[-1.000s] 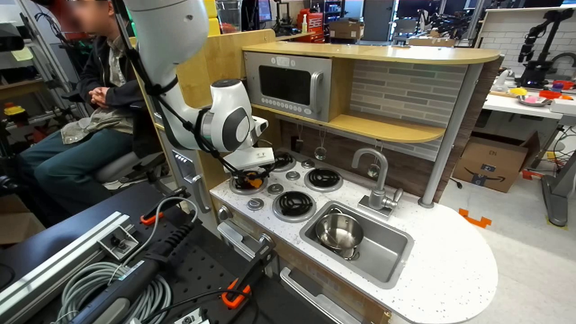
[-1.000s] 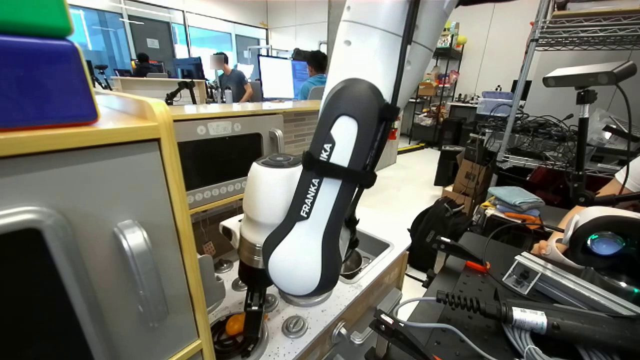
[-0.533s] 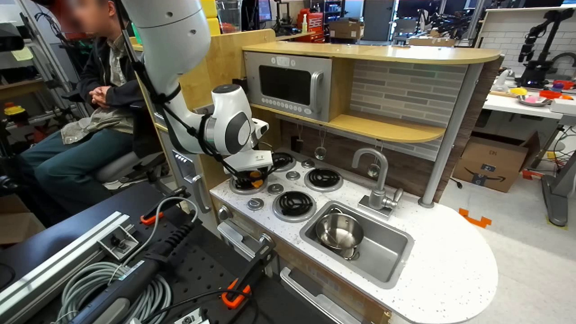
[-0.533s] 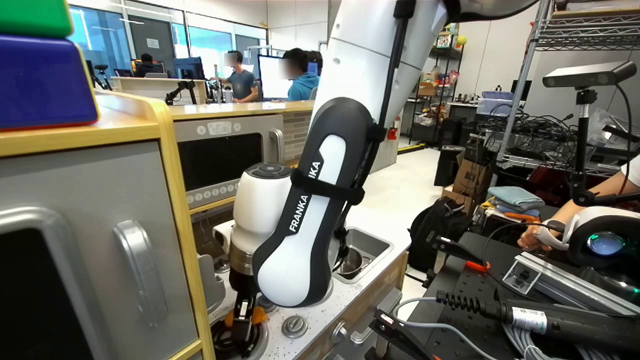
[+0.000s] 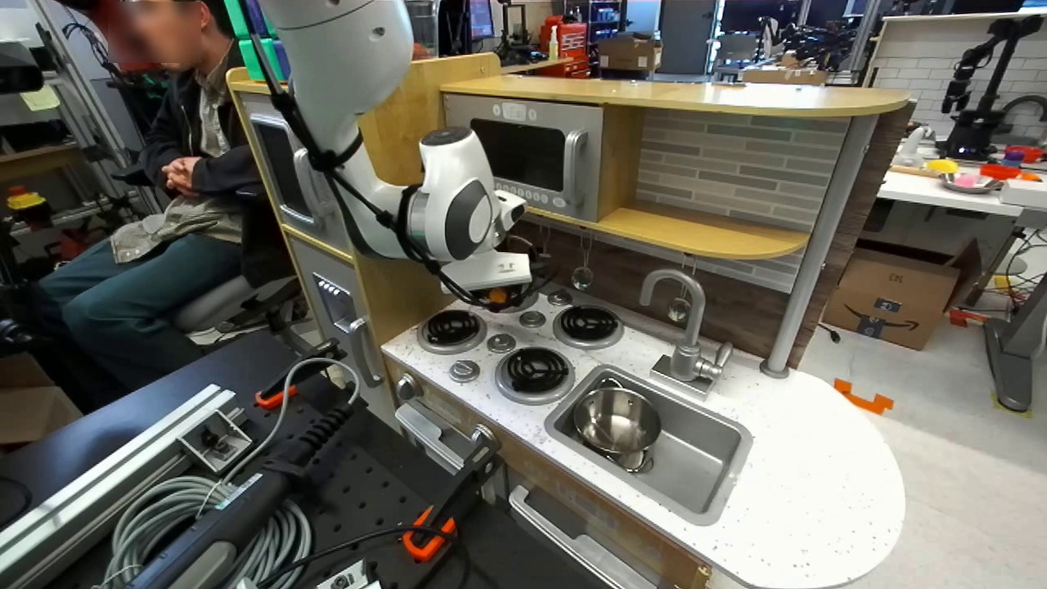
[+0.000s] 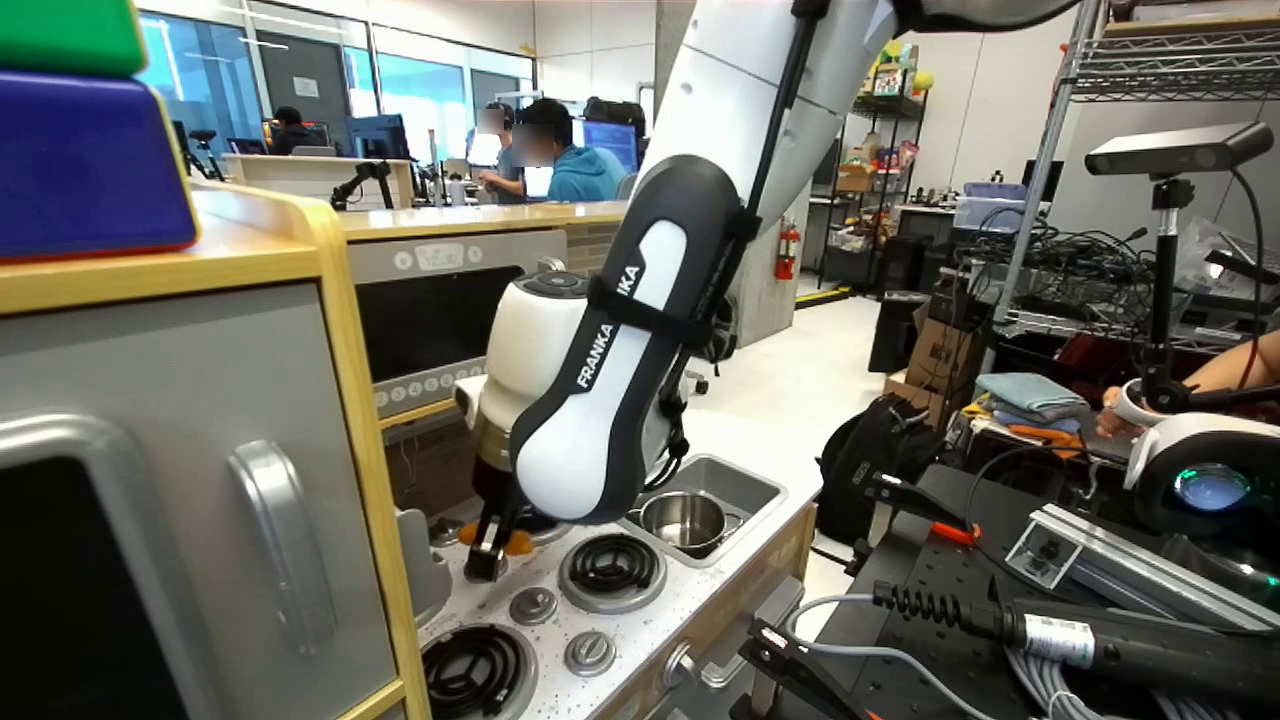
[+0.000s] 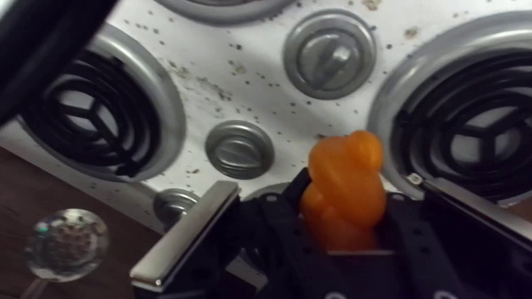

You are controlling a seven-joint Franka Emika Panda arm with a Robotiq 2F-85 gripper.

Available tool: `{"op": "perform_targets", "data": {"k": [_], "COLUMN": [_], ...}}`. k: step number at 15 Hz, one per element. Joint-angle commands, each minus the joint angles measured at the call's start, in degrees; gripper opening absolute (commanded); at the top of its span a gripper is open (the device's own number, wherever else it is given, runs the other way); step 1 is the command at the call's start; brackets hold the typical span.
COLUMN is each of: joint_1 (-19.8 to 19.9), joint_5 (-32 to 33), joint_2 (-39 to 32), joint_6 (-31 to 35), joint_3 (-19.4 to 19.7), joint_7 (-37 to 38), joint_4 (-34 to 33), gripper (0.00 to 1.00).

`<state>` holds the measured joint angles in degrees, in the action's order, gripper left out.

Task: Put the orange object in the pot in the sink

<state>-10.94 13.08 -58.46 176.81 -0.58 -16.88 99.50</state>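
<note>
"What have the jaws got?"

"The orange object [image 7: 349,168]. The gripper [image 7: 346,201] clasps it from both sides, and the rounded orange end pokes out past the jaws."

"Anything beneath them?"

"The speckled counter [image 7: 266,104], with a stove knob [image 7: 240,149] near the jaws in the wrist view. A coil burner [image 7: 487,133] lies to their right there, another burner [image 7: 92,114] to their left."

"And a little farther off?"

"In an exterior view, a hanging utensil [image 5: 582,278] is to the right of the jaws, and the microwave [image 5: 536,159] is higher up, above them."

"So where's the pot [image 5: 617,421]?"

"Standing in the sink [image 5: 705,462], mouth up, well apart from the jaws and on their right in both exterior views. The faucet [image 5: 696,323] rises at the sink's edge, farther to the jaws' right in an exterior view."

"Anyone about?"

"A seated person [image 5: 176,225], well to the left of the jaws in an exterior view."
</note>
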Motion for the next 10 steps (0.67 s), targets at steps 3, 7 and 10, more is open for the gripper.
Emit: {"op": "perform_targets", "data": {"k": [3, 7, 10], "joint_1": [7.6, 9.1, 9.2], "joint_5": [-0.2, -0.7, -0.2], "joint_2": [2.6, -1.4, -3.3], "joint_6": [-5.8, -13.9, -21.5], "joint_3": [4.4, 11.2, 14.0], "joint_7": [2.5, 7.0, 10.5], "joint_4": [1.1, -3.1, -5.8], "gripper": [0.02, 0.02, 0.02]}}
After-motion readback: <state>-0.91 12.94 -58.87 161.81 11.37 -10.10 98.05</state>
